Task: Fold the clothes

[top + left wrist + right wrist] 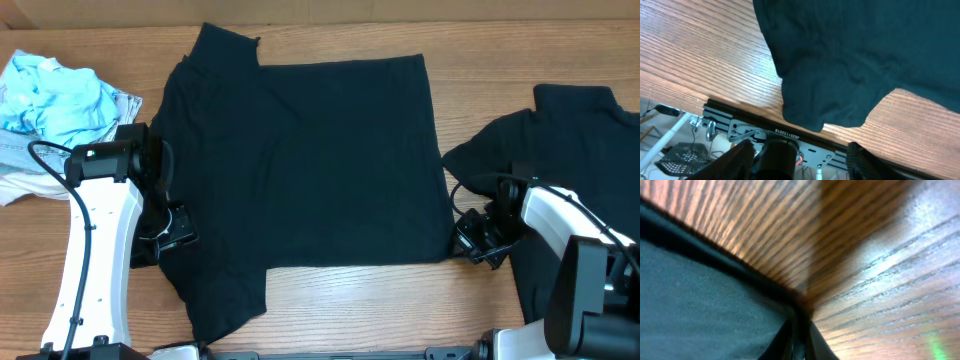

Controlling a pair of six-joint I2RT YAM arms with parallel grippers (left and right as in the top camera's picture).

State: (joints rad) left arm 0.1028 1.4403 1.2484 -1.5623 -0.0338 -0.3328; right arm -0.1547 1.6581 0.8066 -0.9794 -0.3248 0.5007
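- The right gripper [801, 332] has its jaws pressed together, pinching the edge of the plain black short-sleeved T-shirt [700, 300] at a corner of the fabric, low against the wood-grain table [880, 255].
- In the overhead view the right gripper [468, 240] sits at the lower right corner of the black short-sleeved T-shirt [320, 160], which lies spread flat across the middle of the table [360, 310].
- The left gripper [800, 160] has its two dark fingers [740, 157] spread apart with nothing between them.
- In the left wrist view a sleeve of the T-shirt [850, 60] lies rumpled beyond the fingers, close to the black metal rail [740, 117] along the table [690, 50] edge.
- From overhead the left gripper [172, 228] is at the shirt's left side, beside the lower sleeve.
- A second black T-shirt [570, 130] lies at the right end of the table, partly under the right arm.
- A crumpled light blue cloth [50, 100] rests on a white cloth [20, 180] in the far left corner, apart from the spread shirt.
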